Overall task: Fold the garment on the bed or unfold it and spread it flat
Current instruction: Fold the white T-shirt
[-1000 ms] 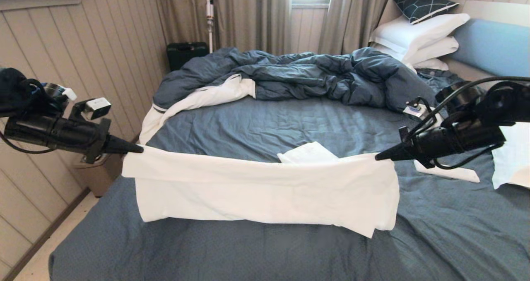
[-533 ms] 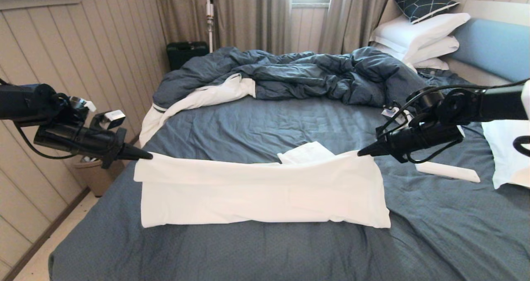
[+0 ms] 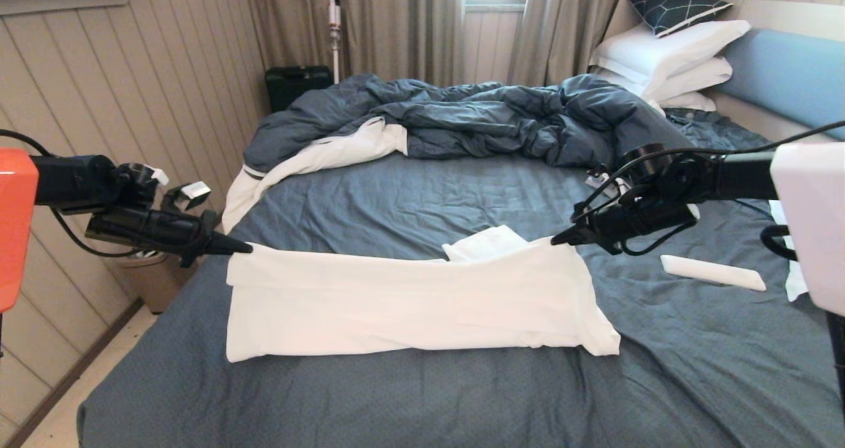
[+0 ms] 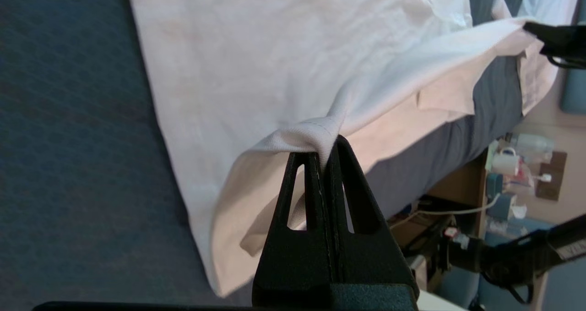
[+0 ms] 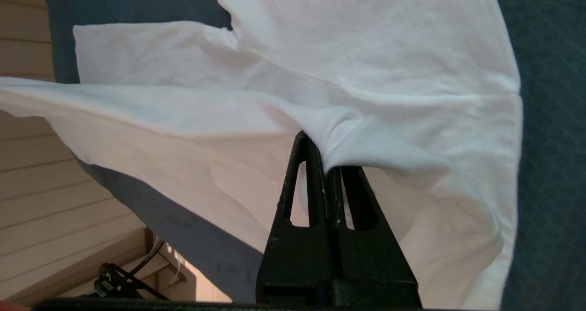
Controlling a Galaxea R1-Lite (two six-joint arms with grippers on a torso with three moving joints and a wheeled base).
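The white T-shirt lies as a wide folded band across the near half of the bed, its lower layer resting on the grey-blue sheet. My left gripper is shut on the shirt's left upper edge, held just above the sheet. My right gripper is shut on the right upper edge. The held top layer stretches between the two grippers. A sleeve tip sticks up behind it. The chest print is hidden.
A rumpled dark-blue duvet fills the far half of the bed. White pillows stack by the light-blue headboard. A white remote-like bar lies right of the shirt. The wood wall and a bin stand at left.
Both grippers have moved forward over the bed, lower and closer together, carrying the shirt's top edge. The hanging shirt has come down to rest on the sheet.
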